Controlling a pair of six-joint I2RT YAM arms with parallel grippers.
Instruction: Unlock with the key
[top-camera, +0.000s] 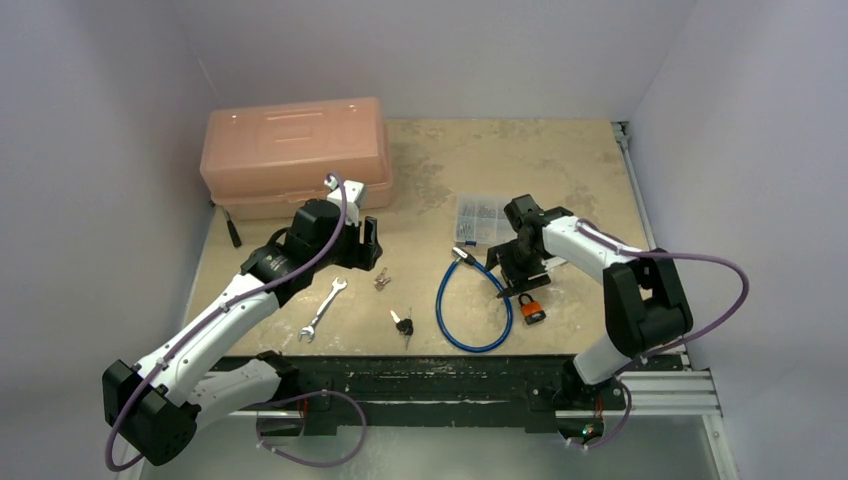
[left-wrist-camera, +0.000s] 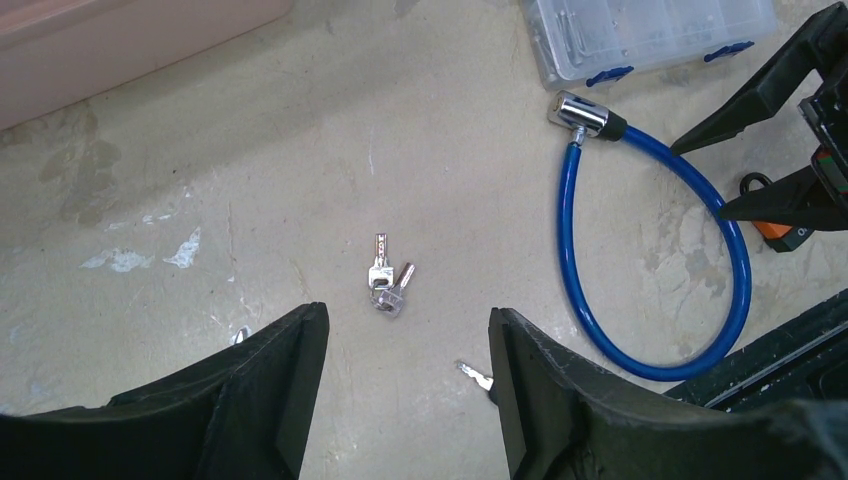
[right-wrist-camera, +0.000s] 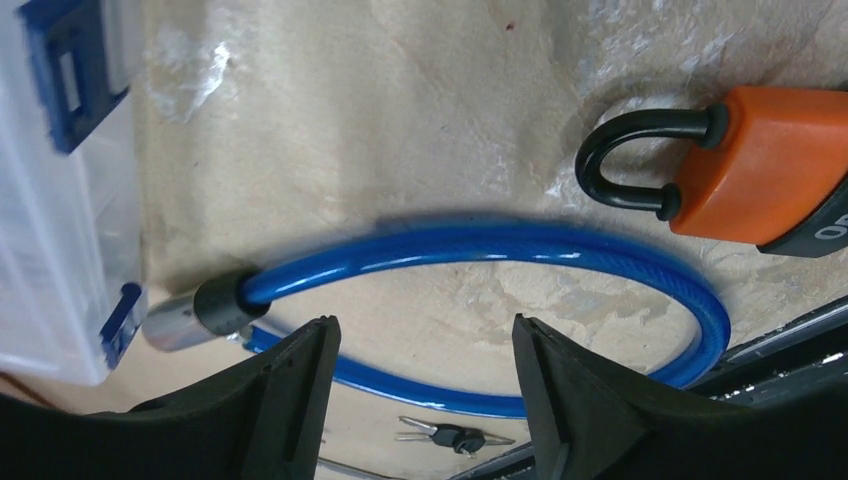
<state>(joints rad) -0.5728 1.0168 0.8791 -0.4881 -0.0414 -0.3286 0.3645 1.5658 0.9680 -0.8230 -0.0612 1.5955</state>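
The left jaws are wide open and empty, silver keys just ahead. The right jaws are too, blue cable lock ahead.

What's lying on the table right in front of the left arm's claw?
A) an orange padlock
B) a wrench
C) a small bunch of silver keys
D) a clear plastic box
C. In the left wrist view the silver keys lie on the table just ahead of the gap in the open left gripper. The wrench lies off to one side, and the orange padlock is far across the table.
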